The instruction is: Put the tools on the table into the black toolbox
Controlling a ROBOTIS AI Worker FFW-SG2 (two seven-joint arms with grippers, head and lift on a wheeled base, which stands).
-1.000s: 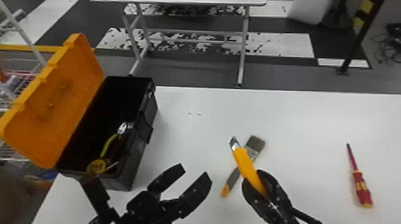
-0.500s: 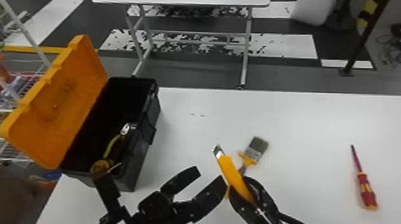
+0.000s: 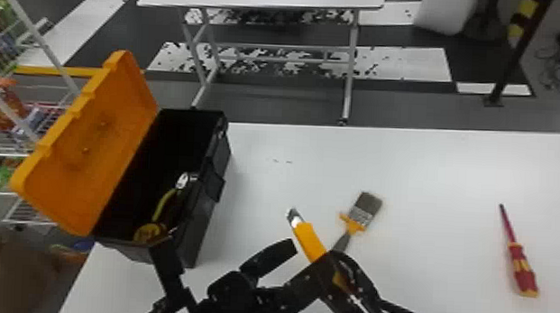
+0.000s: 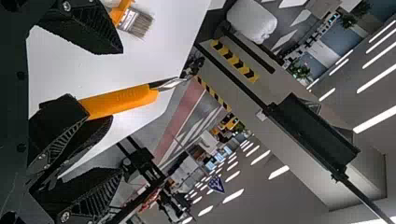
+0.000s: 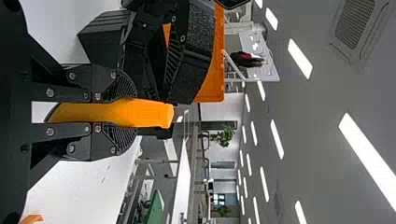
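The left gripper [image 3: 311,253] is extended from the bottom edge of the head view, angled toward the robot's right; its fingers are released and spread, with the knife [image 3: 308,238] between them. Contact with those fingers cannot be confirmed. The right gripper [image 3: 335,271] is brought in from the lower right, turned toward the robot's left, its fingers clenched on the knife's orange handle. The two grippers are crowded together above the near part of the bench [image 3: 409,173]. The toolbox [image 3: 211,209] is placed at the bench's left, its orange lid [image 3: 99,141] raised on the outer side and its mouth exposed; a yellow-handled tool [image 3: 164,204] is noted inside. Bare surface is found between toolbox and brush [image 3: 364,209], which is laid flat just beyond the right gripper, and again between brush and screwdriver [image 3: 519,263], well apart at the right. The bench's far edge is run behind them all.
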